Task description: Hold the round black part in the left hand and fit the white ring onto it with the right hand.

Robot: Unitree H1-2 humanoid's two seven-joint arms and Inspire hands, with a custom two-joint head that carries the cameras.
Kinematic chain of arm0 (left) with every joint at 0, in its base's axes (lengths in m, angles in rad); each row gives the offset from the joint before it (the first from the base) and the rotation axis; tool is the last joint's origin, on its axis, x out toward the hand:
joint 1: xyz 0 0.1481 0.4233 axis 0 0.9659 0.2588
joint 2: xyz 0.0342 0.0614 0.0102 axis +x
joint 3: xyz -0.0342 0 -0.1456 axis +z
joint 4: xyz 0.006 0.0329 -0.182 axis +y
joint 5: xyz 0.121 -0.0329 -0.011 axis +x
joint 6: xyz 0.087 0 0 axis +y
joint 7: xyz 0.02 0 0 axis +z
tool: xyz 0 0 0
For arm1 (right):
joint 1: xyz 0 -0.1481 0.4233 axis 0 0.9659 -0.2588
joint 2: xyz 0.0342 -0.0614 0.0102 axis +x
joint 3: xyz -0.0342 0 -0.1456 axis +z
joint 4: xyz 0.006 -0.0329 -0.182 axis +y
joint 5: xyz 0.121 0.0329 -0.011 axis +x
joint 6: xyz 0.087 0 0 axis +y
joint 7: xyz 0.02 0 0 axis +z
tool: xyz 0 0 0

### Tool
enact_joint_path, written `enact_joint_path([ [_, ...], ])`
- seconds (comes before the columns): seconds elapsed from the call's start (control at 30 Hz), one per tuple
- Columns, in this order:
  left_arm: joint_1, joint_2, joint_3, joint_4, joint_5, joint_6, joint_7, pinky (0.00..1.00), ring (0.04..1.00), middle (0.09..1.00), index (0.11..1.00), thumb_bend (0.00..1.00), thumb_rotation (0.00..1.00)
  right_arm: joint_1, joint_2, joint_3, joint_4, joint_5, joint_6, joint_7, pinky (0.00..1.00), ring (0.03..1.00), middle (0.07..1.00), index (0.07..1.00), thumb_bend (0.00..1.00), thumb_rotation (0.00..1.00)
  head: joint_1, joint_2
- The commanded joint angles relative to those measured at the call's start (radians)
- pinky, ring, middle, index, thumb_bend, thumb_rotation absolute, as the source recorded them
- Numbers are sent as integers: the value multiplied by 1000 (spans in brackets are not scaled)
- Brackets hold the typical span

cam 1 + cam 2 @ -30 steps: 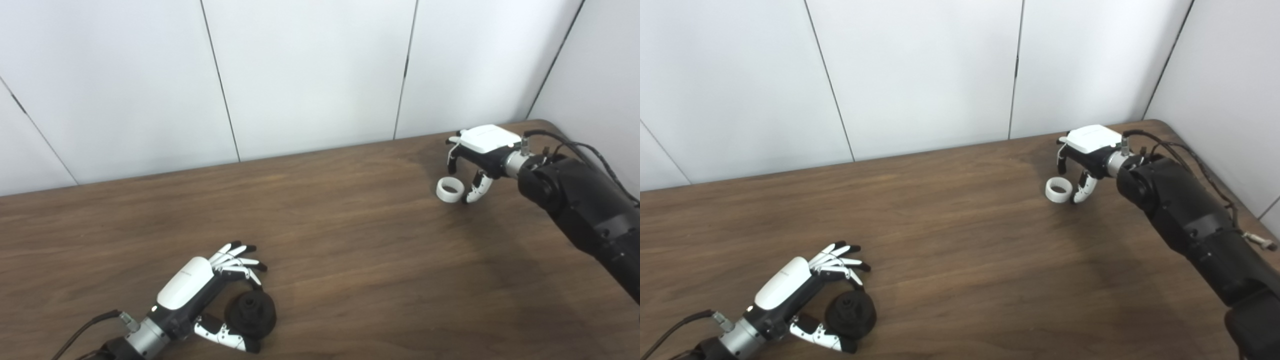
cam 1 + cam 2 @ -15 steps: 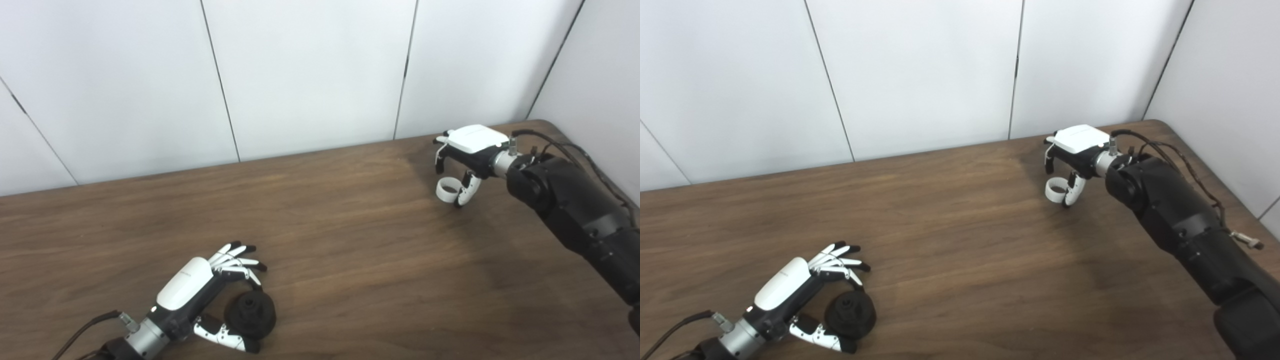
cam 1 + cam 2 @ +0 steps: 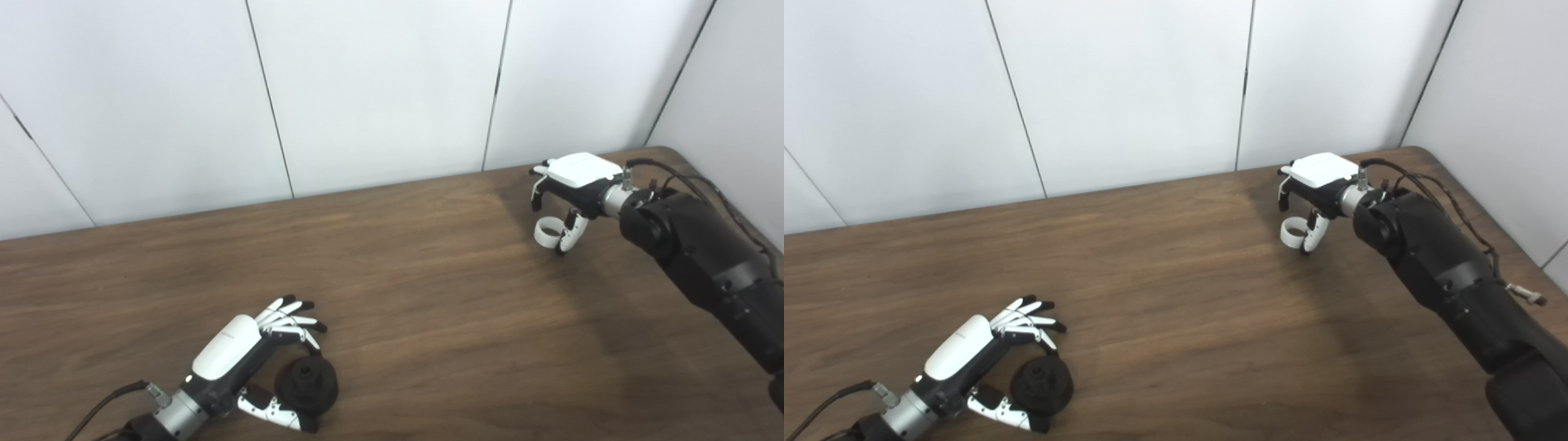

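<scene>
The round black part (image 3: 308,383) lies on the brown table (image 3: 429,318) near its front left. My left hand (image 3: 236,354) is open and cupped around the part, fingers arched over its far side and thumb along its near side. The white ring (image 3: 545,232) rests on the table at the back right. My right hand (image 3: 574,184) hovers over it, open: its thumb is down against the ring's right side and hides part of it, while the fingers stay raised above the ring's far left. I cannot tell whether the ring is tilted.
White wall panels (image 3: 380,92) stand close behind the table's far edge. The table's rounded back right corner (image 3: 664,150) sits just behind my right arm. A cable (image 3: 729,190) runs along that arm's forearm.
My right hand has moved a little to the left, bringing its thumb from beside the ring up against it. The left hand and the black part have not moved.
</scene>
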Motion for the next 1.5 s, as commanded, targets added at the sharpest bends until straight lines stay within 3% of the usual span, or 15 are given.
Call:
enact_joint_path([
  [0.0,-10,33,-11,9,10,14,-19,995,935,784,481,524,54,-25,-13,-9,-13,10,-8,-15,1000,1000,956,656,1000,217,0,3],
  [0.43,-9,53,-14,1,-4,14,-18,997,939,786,481,524,54,21,-10,-25,-38,20,4,-43,1000,1000,934,635,1000,195,-1,18],
  [0.9,-12,65,-13,-8,-12,14,-26,991,935,783,481,524,55,68,-5,-27,-30,26,-8,-124,1000,1000,914,632,1000,177,1,25],
  [1.47,-8,63,0,-16,-22,14,-31,983,934,779,481,524,55,76,-8,-16,-19,33,-12,-118,1000,1000,912,624,1000,175,2,35],
])
